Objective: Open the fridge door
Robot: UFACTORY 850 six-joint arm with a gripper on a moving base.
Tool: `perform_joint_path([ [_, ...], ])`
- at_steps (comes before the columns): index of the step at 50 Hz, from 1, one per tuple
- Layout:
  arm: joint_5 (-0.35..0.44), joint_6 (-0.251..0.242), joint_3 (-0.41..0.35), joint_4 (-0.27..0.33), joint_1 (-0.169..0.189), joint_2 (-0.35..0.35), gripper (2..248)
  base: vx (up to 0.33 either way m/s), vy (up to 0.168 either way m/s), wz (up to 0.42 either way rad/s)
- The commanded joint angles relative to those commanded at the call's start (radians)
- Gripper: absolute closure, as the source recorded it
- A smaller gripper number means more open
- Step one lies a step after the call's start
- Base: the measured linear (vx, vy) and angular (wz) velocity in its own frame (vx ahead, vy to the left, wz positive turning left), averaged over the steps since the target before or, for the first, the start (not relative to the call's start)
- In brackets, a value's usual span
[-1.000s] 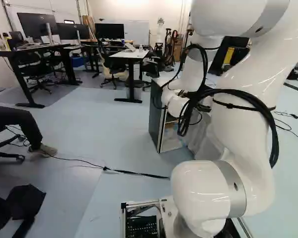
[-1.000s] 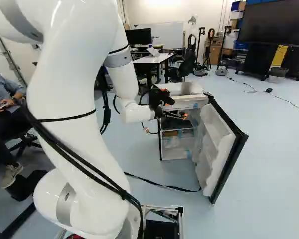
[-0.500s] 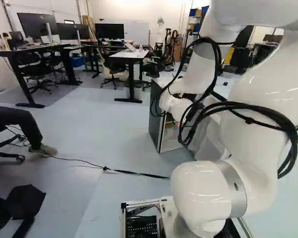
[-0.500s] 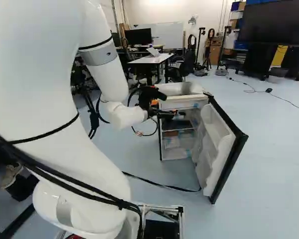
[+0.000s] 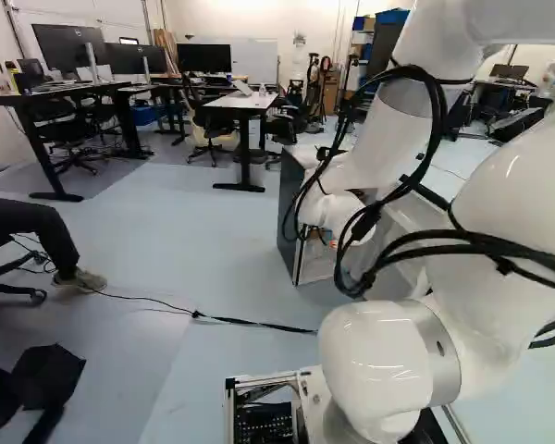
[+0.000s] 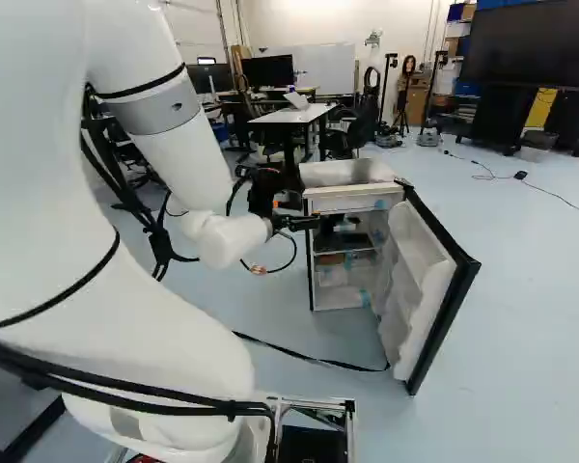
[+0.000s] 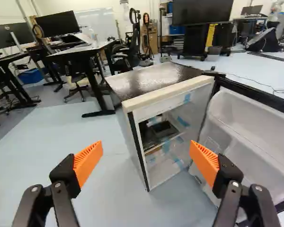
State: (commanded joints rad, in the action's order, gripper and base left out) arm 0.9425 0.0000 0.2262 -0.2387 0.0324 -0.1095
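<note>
In front of the fridge (image 7: 154,80), we have our tool (image 6: 318,223) spread wide, gripping nothing; the door (image 6: 427,280) stands open, swung out from the fridge's hinge side.

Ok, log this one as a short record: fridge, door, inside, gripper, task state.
fridge: standing on the floor, front facing the gripper
door: swung wide open, inner side showing
inside: dark things on a shelf, blue tape on the wall
gripper: fingers wide apart, gripping nothing, ahead of it the fridge
task state: door open, so seemingly done
</note>
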Motion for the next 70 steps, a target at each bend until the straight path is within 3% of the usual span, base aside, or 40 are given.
perform_joint_path([
  [14, -0.027, 0.000, -0.054, 0.094, -0.013, -0.067, 3, 0.000, 0.000, 0.000],
  [35, -0.055, 0.000, -0.110, 0.188, -0.026, -0.134, 3, 0.000, 0.000, 0.000],
  [70, -0.070, 0.000, -0.139, 0.239, -0.032, -0.170, 3, 0.000, 0.000, 0.000],
])
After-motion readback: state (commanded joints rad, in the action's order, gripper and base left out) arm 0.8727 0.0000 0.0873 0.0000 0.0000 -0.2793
